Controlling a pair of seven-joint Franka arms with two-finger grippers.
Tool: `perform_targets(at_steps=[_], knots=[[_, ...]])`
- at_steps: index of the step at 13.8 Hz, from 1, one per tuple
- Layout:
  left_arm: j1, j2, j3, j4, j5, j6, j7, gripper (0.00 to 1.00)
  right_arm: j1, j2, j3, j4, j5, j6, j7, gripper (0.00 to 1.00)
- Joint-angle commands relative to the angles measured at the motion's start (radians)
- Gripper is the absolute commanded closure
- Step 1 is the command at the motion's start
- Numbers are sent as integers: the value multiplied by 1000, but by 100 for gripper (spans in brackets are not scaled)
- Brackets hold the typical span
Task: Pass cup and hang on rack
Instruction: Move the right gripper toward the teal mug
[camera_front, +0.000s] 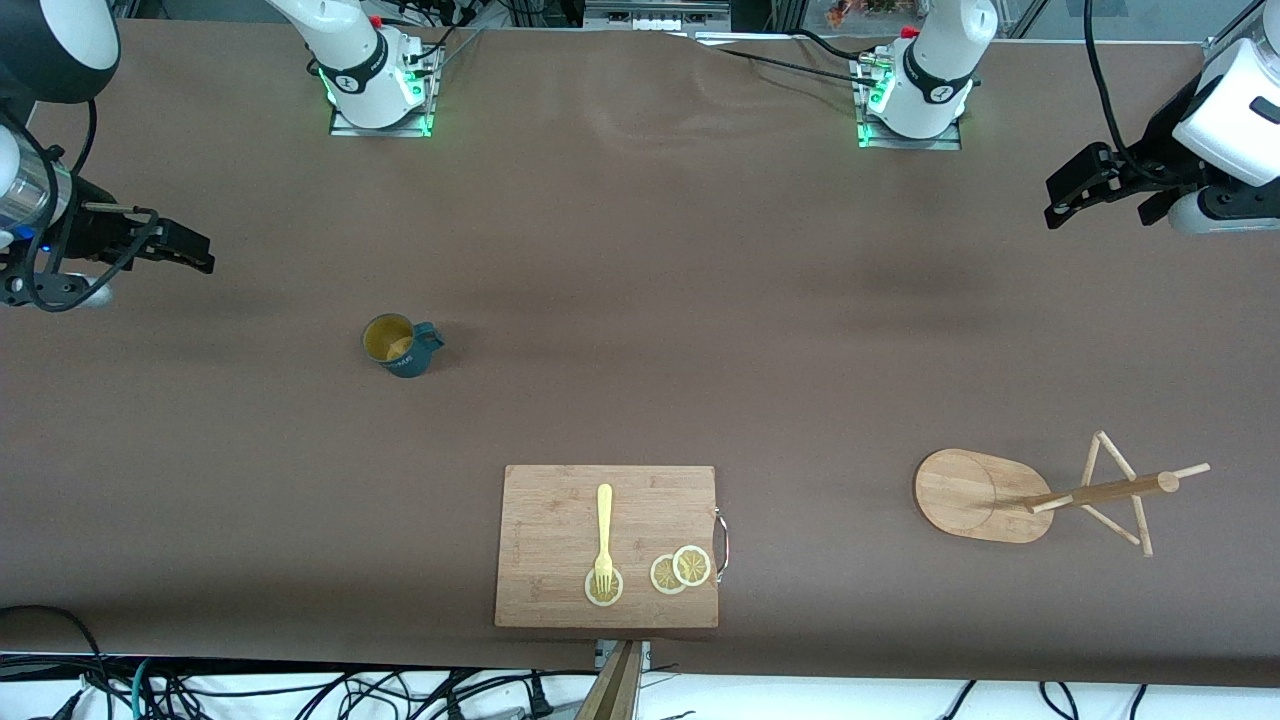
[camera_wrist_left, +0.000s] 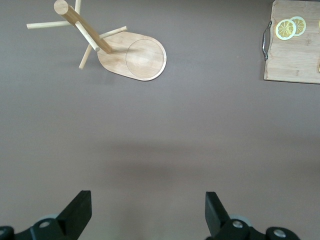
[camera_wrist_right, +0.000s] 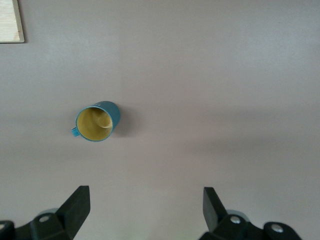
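The dark teal cup (camera_front: 402, 345) stands upright on the brown table toward the right arm's end, yellowish inside, handle pointing toward the left arm's end. It also shows in the right wrist view (camera_wrist_right: 97, 121). The bamboo rack (camera_front: 975, 495) stands on its oval base toward the left arm's end, nearer the front camera than the cup. It also shows in the left wrist view (camera_wrist_left: 135, 57). My right gripper (camera_front: 188, 250) hangs open and empty over the table's right-arm end (camera_wrist_right: 146, 207). My left gripper (camera_front: 1072, 195) hangs open and empty over the left-arm end (camera_wrist_left: 148, 210).
A rectangular wooden cutting board (camera_front: 560, 590) lies near the table's front edge, between cup and rack. On it are a yellow fork (camera_front: 604, 530) and lemon slices (camera_front: 682, 570). Its metal handle (camera_front: 722, 545) faces the rack. Cables run along the front edge.
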Motion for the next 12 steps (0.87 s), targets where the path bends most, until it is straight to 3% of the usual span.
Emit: perform_targets(at_steps=[1,6,9,12], knots=[[3,15,-6,32,32,-15,-3,0,47,19,-2,17,11,-7,-7,0],[3,13,-5,32,32,-15,-1,0,62,86,-2,8,13,-10,-81,0],[3,13,-5,32,32,-15,0,0,62,221,4,4,14,13,-170,0],[3,13,-3,32,32,-15,0,0,80,312,19,-45,21,193,-165,0]])
